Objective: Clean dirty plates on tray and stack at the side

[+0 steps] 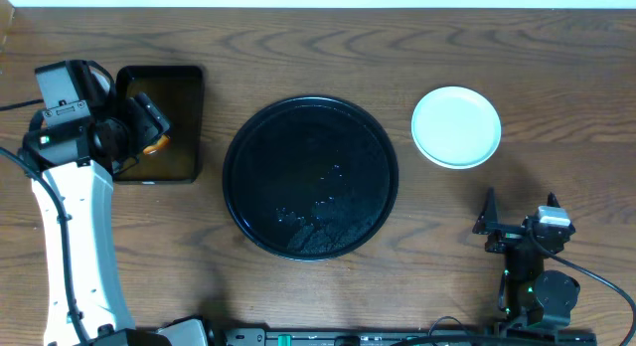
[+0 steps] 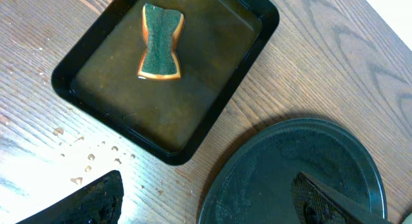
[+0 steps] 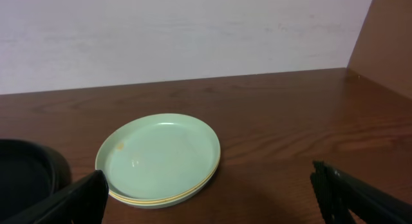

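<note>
The plates [image 1: 456, 126] sit stacked on the table right of the round black tray [image 1: 310, 177], which holds only water drops. In the right wrist view the stack [image 3: 158, 158] shows a mint plate on top with a small orange spot near its rim and a yellow edge beneath. My right gripper [image 3: 212, 201] is open and empty, in front of the stack; from overhead it [image 1: 519, 215] is near the front edge. My left gripper [image 1: 147, 119] is open and empty above the rectangular tray; its fingers [image 2: 212, 205] frame the round tray's rim [image 2: 219, 179].
A rectangular black tray [image 1: 184, 137] with brownish water stands at the left, holding a green-and-orange sponge [image 2: 161, 42]. Water drops lie on the wood [image 2: 84, 159] beside it. A wall rises behind the table [image 3: 193, 31].
</note>
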